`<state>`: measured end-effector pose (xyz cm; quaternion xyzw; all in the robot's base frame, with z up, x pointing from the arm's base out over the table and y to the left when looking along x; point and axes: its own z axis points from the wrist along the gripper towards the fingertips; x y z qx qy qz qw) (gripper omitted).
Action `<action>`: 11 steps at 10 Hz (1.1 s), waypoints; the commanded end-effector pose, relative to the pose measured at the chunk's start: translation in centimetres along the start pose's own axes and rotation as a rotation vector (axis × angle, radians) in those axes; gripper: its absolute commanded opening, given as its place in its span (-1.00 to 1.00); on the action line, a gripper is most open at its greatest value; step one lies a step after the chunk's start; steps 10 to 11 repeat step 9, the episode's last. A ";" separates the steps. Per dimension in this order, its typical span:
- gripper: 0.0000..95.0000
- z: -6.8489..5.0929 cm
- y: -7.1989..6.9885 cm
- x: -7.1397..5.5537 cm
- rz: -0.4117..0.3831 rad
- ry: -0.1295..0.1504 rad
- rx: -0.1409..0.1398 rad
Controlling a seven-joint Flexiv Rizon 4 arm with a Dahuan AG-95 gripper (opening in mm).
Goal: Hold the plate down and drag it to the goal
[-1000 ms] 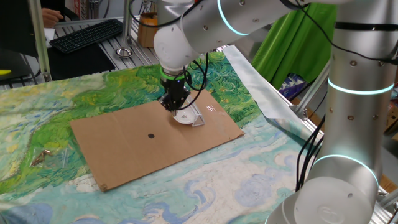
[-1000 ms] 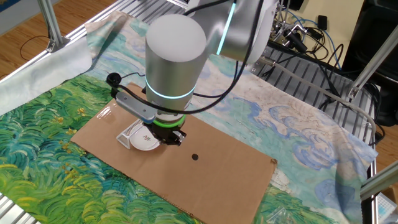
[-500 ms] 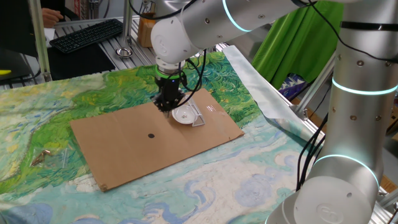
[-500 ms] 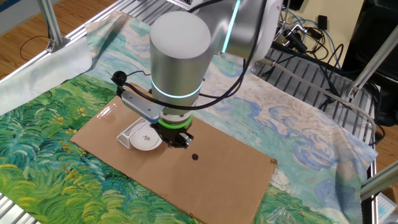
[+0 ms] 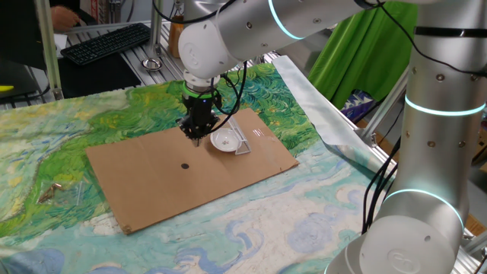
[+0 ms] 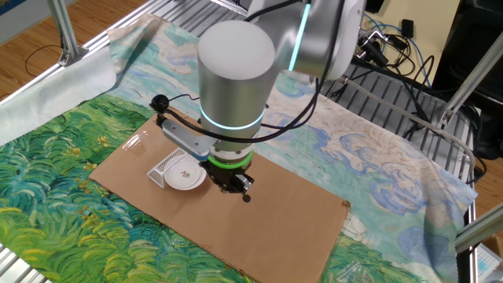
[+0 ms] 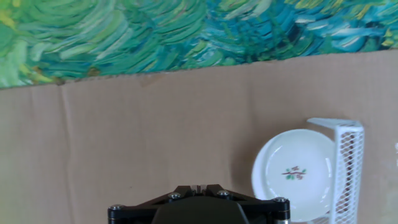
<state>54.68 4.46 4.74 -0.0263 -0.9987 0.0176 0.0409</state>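
The plate is a small white round dish lying on the cardboard sheet, tucked against the goal, a white mesh angled bracket on its right. In the other fixed view the plate lies next to the goal. In the hand view the plate sits at lower right against the mesh-like goal. My gripper is shut and empty, lifted off the plate and to its left; it also shows in the other fixed view and the hand view.
A small black dot marks the cardboard's middle. The sheet lies on a green and blue painted cloth. A keyboard and metal frame stand at the back. Small clear pieces lie on the cloth at the left.
My gripper has come off the plate and moved left, away from it. The plate stays against the goal.
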 end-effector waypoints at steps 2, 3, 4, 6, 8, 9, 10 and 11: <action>-1.00 -0.2 0.6 0.3 -0.001 0.003 -0.003; -1.00 -0.3 0.7 0.4 0.002 0.003 -0.002; -1.00 -0.3 0.8 0.4 0.005 0.003 -0.001; -1.00 -0.4 1.0 0.5 0.007 0.003 -0.002; -1.00 -0.5 1.1 0.6 0.011 0.003 0.001; -1.00 -0.5 1.1 0.6 0.010 0.005 0.003; -1.00 -0.5 1.1 0.6 0.010 0.005 0.003; -1.00 -0.5 1.1 0.6 0.010 0.005 0.003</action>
